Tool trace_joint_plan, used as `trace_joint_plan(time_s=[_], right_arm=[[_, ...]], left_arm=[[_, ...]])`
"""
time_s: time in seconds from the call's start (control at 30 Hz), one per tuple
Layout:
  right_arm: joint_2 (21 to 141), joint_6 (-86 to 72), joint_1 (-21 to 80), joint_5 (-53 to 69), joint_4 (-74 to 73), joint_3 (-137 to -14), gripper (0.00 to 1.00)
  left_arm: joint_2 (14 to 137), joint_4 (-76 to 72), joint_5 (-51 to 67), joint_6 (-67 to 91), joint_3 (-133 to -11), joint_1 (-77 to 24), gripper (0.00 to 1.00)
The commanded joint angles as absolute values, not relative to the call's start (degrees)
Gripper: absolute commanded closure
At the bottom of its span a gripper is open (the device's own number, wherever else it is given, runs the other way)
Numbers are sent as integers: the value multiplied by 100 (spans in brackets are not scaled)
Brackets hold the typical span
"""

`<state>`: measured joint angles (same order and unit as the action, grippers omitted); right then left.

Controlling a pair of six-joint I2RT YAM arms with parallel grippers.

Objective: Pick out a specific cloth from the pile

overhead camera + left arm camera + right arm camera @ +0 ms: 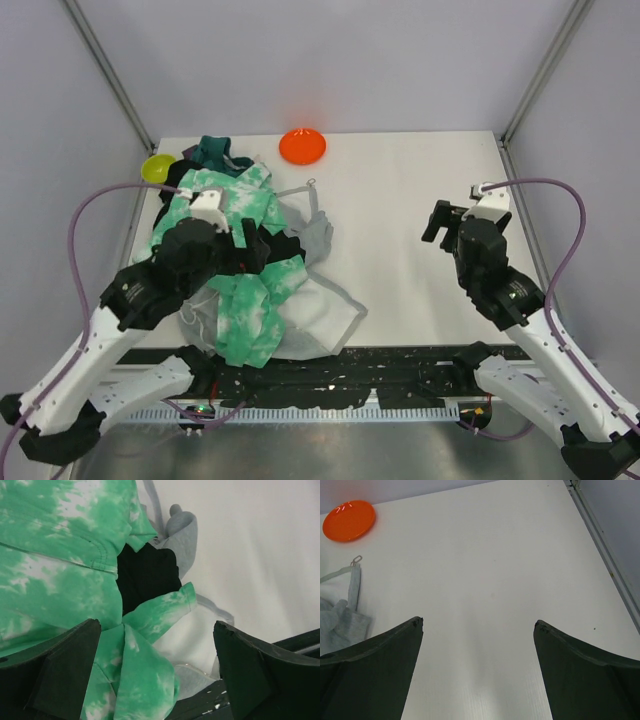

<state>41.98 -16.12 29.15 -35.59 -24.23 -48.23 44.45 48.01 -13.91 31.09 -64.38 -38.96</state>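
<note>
Fingers (65, 670) of the left hand (157, 630) are spread fully apart and nothing is held between them. This hand hovers over the pile (245, 310) on the left half of the table (400, 200). The cloth (147, 577) is seen between the jaws as a small dark patch, almost black in this light. It is partly covered by folds of the tie-dye garment (60, 580) on its left and near sides, and it is bordered by a grey garment (182, 530) on its far side.

The step in hand is judged to be the approach for the grasp. The left hand should be lowered so that only the exposed dark fabric is straddled. The tie-dye fold should be kept outside the jaws, or both fabrics are likely to be lifted together. A slow lift is advised.

The right hand (477, 625) is open and empty over bare table at the right.
</note>
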Motion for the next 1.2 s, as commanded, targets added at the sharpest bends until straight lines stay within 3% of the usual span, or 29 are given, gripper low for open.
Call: trace_joint_plan(time_s=[0.0,0.17,0.57,0.87,1.1,1.17], right_arm=[[4201,-1468,2927,-3489,-2180,-4799,5],[4385,-1433,2927,-3437,-2224,-4834,5],[4535,-1301,2927,-3410,-2276,-4799,5],[4614,-1187,2935,-3234,-2232,-4816,5],[4597,-1143,2935,-3313,-2224,-4799,5],[4544,-1142,2927,-3366,-2232,-4781,5]], left_arm=[[5675,5825,-3601,2918,-7354,-4876,0],[7380,5969,-3658,2436,-8111,-5370,1],[9570,5405,-2655,2688,-8596,-5020,0],[10467,4483,-1574,3067,-7831,-3912,0],[11188,4255,-836,3138,-7761,-3797,1],[11311,4262,-826,3181,-7726,-3797,5]])
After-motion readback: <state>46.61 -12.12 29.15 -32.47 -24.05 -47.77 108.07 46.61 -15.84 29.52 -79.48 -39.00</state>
